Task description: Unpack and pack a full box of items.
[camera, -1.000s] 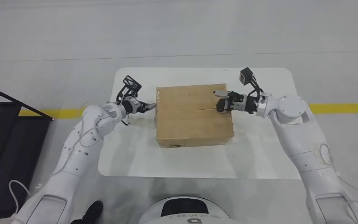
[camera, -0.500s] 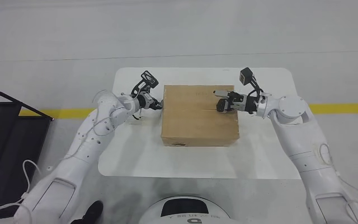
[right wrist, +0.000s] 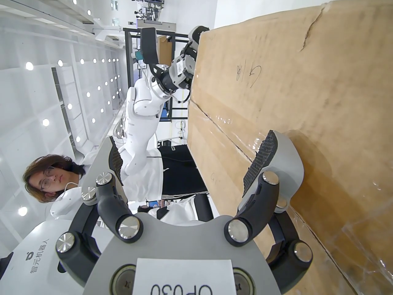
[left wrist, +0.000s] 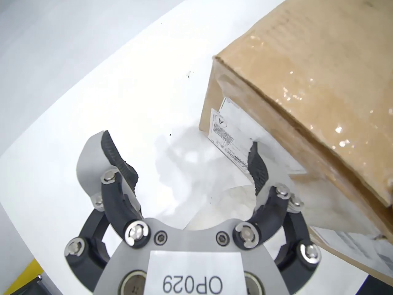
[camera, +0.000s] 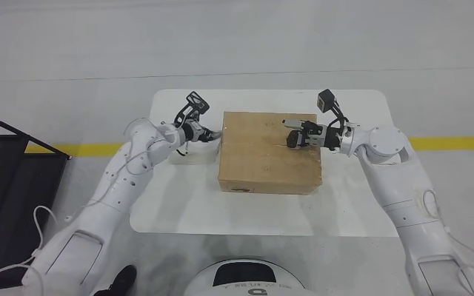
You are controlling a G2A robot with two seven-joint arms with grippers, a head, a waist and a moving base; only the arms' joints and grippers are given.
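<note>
A closed cardboard box sits about the middle of the white table, its top flaps shut and a strip of clear tape glinting along the centre seam. There is a scribbled pen mark on one flap and a small tear near the edge of the same flap.

The left gripper is up near the height of the box's top edge, against the box's left side, close to the far corner, with its fingers spread wide and nothing between them. One ribbed pad is right at the white shipping label stuck on that side; I cannot tell whether it actually touches the cardboard.

The right gripper is over the box's top from the right, near the seam, also spread apart and holding nothing. One of its fingers lies low along the flap beside the tape, touching or very nearly so.

On the floor under the table runs a yellow line, and a black rack stands off to the robot's left.
</note>
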